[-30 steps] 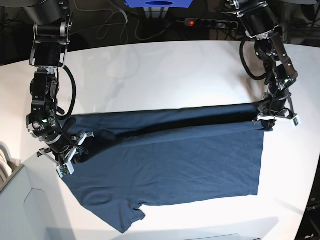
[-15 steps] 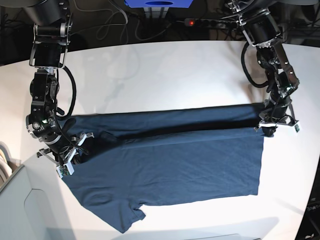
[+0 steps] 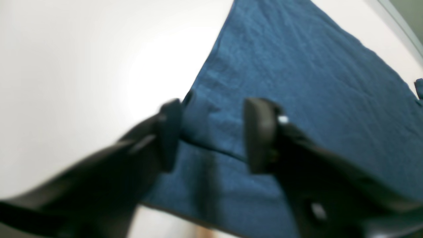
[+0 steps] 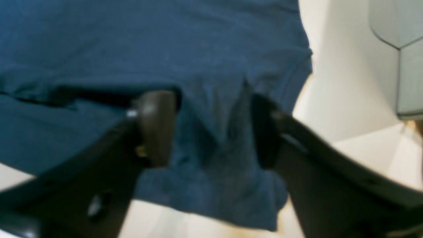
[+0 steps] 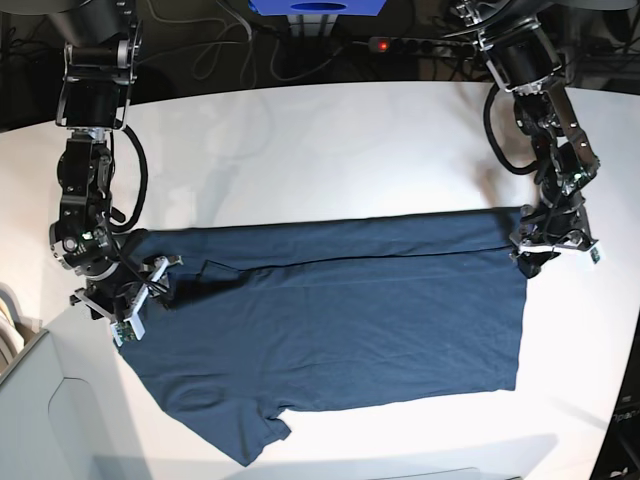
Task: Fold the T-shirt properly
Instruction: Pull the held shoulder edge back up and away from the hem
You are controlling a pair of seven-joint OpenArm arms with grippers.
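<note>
1. A white desk (image 5: pixel 330 150) with a curved far edge fills most of the base view.
2. Behind it, a dark floor holds cables (image 5: pixel 225 45), a power strip (image 5: pixel 415 45) with a red light, and a blue box (image 5: pixel 318 7).

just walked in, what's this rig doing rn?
Two arms are folding a dark navy T-shirt spread on a white table. The far long edge is already turned over onto the body, leaving a folded band along the top. The left hand sits at the hem-end corner and the right hand at the sleeve end. Both wrist views show the fingers spread with cloth lying between them, not pinched. One sleeve pokes out at the near edge, unfolded.
</note>
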